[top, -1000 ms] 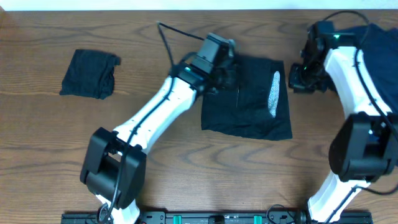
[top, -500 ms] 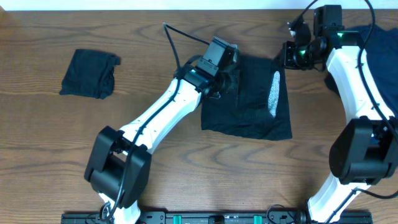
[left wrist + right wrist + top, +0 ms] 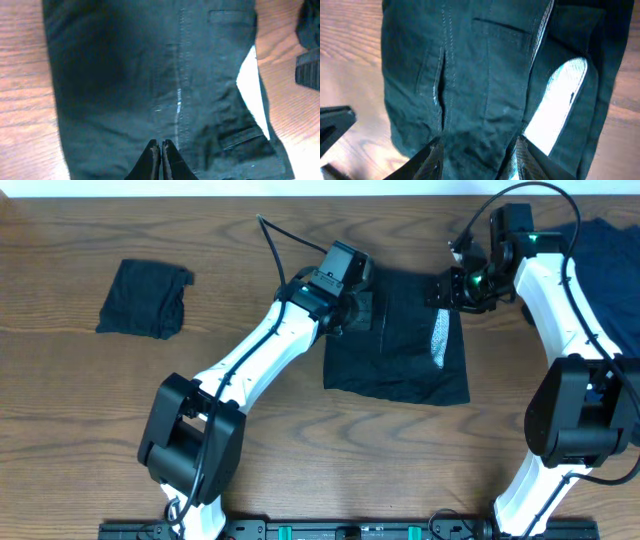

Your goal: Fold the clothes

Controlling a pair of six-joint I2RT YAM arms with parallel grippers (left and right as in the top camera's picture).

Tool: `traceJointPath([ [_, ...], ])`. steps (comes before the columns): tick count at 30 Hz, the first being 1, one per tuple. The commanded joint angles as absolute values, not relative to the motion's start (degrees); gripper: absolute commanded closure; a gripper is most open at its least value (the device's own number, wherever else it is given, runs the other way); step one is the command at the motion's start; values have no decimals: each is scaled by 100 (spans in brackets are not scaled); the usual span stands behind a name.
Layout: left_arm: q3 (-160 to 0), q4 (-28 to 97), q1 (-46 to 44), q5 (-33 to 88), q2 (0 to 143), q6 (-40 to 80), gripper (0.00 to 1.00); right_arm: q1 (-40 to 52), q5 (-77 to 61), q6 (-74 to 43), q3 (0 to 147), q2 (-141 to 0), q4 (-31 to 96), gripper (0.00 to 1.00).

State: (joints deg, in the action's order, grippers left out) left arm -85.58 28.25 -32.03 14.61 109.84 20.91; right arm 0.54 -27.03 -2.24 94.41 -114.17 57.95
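That black garment (image 3: 400,345) is lying folded flat with a pale strip (image 3: 440,332) showing, left gripper (image 3: 161,150) pinched shut above it, while the right gripper (image 3: 476,150) has swung over its corner and spread apart.

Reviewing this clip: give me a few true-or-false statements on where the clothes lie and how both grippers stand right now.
1. The large black fabric garment lies spread near the middle of the brown wooden table. True.
2. The left gripper is wide open. False: its fingers are pressed together over the black fabric.
3. The right gripper has its fingers apart over the garment. True.
4. The small folded dark garment lies under the right arm. False: it lies alone at the table's left.
5. A pale grey-white strip shows on the black garment. True.
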Motion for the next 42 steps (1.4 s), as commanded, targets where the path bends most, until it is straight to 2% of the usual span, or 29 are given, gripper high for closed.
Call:
traceJointPath([
  [1,-8648,3092,-3212,1647,10993,1992,94,38,-2681,-163,9264,-11439,5653,55],
  [8,-8648,4270,-3203,2366,10951,1444,94,40,-2681,-163,9244,-11439,5658,54],
  [16,-8617,4836,-3214,2685,10951,1164,94,183,-2681,-163,9238,-11450,5507,53],
  [21,-8392,4657,-3221,2665,10991,1455,94,290,-2679,-163,9227,-11450,5343,53],
  [29,-7673,3522,-3214,2587,11314,2279,94,414,-2679,-163,9209,-11450,5068,53],
  [35,-7642,3371,-3177,2274,11708,2705,94,443,-2563,-163,9207,-11452,4939,53],
  [42,-7651,3485,-2679,1734,11719,2329,94,451,-2117,-163,9207,-11452,4965,53],
])
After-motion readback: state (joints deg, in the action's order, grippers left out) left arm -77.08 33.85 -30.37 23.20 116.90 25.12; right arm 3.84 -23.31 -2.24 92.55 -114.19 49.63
